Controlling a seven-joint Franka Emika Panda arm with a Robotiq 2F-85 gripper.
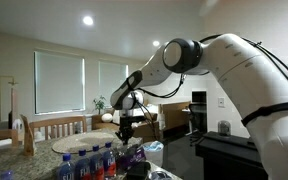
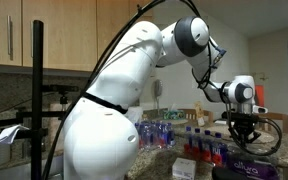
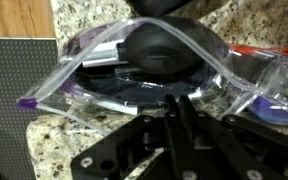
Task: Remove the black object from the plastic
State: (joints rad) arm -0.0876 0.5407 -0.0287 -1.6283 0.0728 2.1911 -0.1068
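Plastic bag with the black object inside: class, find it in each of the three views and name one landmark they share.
Exterior view: plastic bag, bottom centre, right of the water bottles.
Exterior view: low right, dim, under the jaws.
Wrist view: fills the upper middle, black object inside.
Shared landmark: the jaws, close to the bag in all three.

I can read no text, brand or number in any view. The bottles (image 1: 87, 163) on the surface (image 1: 54, 146) carry coloured labels in both exterior views, but the print is too small and blurred for me to make out. In the wrist view the plastic bag (image 3: 74, 78) and the black object (image 3: 159, 50) inside it show no lettering I can read.
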